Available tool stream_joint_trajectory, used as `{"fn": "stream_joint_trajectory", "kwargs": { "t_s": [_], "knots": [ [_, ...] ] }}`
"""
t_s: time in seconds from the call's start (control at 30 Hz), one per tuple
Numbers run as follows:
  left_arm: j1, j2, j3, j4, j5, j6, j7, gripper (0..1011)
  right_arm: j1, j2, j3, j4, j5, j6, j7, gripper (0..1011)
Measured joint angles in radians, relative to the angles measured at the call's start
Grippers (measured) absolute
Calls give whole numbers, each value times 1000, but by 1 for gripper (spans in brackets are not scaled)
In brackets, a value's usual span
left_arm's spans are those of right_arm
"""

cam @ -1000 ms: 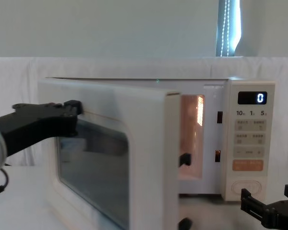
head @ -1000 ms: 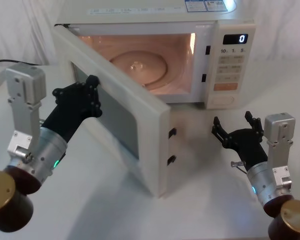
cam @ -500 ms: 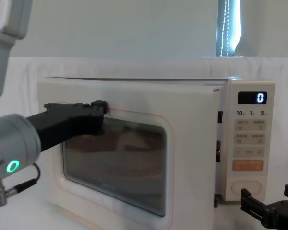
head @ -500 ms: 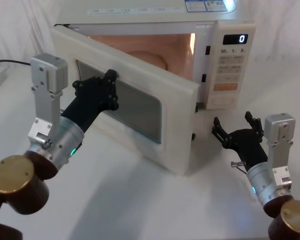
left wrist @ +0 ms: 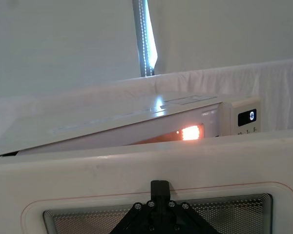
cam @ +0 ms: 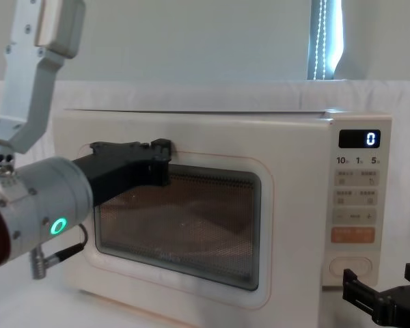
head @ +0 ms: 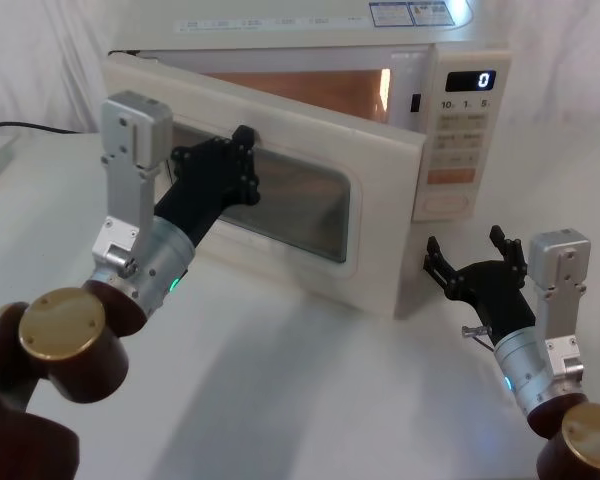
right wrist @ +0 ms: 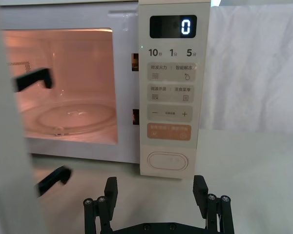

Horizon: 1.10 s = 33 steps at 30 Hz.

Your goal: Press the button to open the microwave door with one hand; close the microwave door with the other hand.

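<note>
With the microwave door (head: 280, 195) ajar and the left claw (head: 242, 165), grip unclear, pressing its upper window edge, a weak push may leave it unlatched; the right claw (head: 477, 262) waits spread open near the button (head: 445, 201).

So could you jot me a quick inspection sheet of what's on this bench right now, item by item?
Surface: white cloth-covered table, bare in front of the oven.
Job's things: cream microwave door with dark glass window is ajar, a lit gap showing at its latch side; wide oval cream button sits untouched at the keypad's foot.
Clutter: nothing seen.
Grippers: black two-pronged left gripper rests against the door's upper window edge; black right gripper is open, low on the table before the button.
Cables: dark cord on the table at the robot's left.
Surroundings: white curtain behind; display reads 0.
</note>
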Motion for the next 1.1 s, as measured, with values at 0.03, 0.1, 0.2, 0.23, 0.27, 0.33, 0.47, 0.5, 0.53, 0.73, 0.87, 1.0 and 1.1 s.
{"fn": "stream_joint_trajectory", "kwargs": {
  "t_s": [0.03,0.1,0.2,0.23,0.27,0.33,0.47,0.5,0.53,0.73,0.87,1.0,1.1],
  "knots": [
    [-9,-4,4,9,5,-2,0,0,0,0,0,0,0,0,0,1002],
    [-22,-10,8,23,11,-4,2,0,0,0,0,0,0,0,0,1002],
    [-35,-15,11,37,16,-5,4,0,0,0,0,0,0,0,0,1002],
    [-39,-18,12,42,18,-6,4,0,0,0,0,0,0,0,0,1002],
    [-47,-21,14,51,22,-7,5,0,0,0,0,0,0,0,0,1002],
    [-59,-26,18,64,29,-10,6,0,0,0,0,0,0,0,0,1002],
    [-74,-31,23,82,40,-11,9,0,0,0,0,0,0,0,0,1002],
    [-81,-34,25,89,43,-10,9,0,0,0,0,0,0,0,0,1002],
    [-85,-35,25,92,45,-9,9,0,0,0,0,0,0,0,0,1002],
    [-113,-47,31,122,55,0,9,0,0,0,0,0,0,0,0,1002],
    [-133,-57,34,142,61,1,9,0,0,0,0,0,0,0,0,1002],
    [-147,-65,36,158,66,0,9,0,0,0,0,0,0,0,0,1002],
    [-159,-70,38,171,70,-2,9,0,0,0,0,0,0,0,0,1002]
  ]
}}
